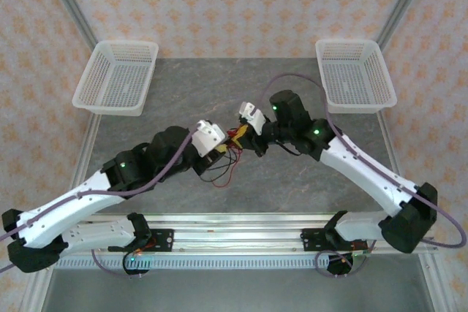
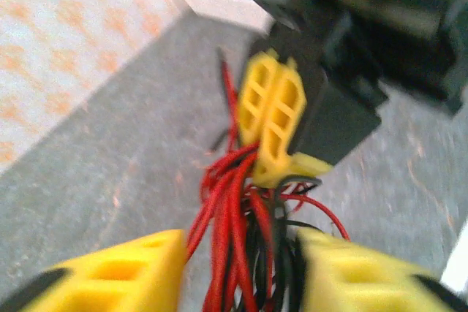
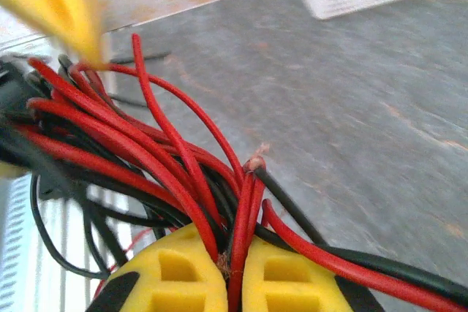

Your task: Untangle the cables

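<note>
1. Both arms meet over the middle of the table point(image 1: 307, 180), wrists angled in and grippers nose to nose, just apart.
2. Right gripper point(image 3: 232, 257): yellow fingers are pressed together and pinch red strands of the cables point(image 1: 225, 168). The rest of the bundle fans out from the pinch.
3. Left gripper point(image 2: 241, 246): fingers stand apart. Red and black strands run through the gap and look loose, not clamped.
4. The cables are one tangled red-and-black bunch strung between the two grippers at mid-table. Thin loops sag on the near side towards the surface; I can't tell if they touch it.
5. Left basket point(image 1: 110, 107) and right basket point(image 1: 362, 106), both white mesh, sit at the far corners, well apart from the bunch.
</note>
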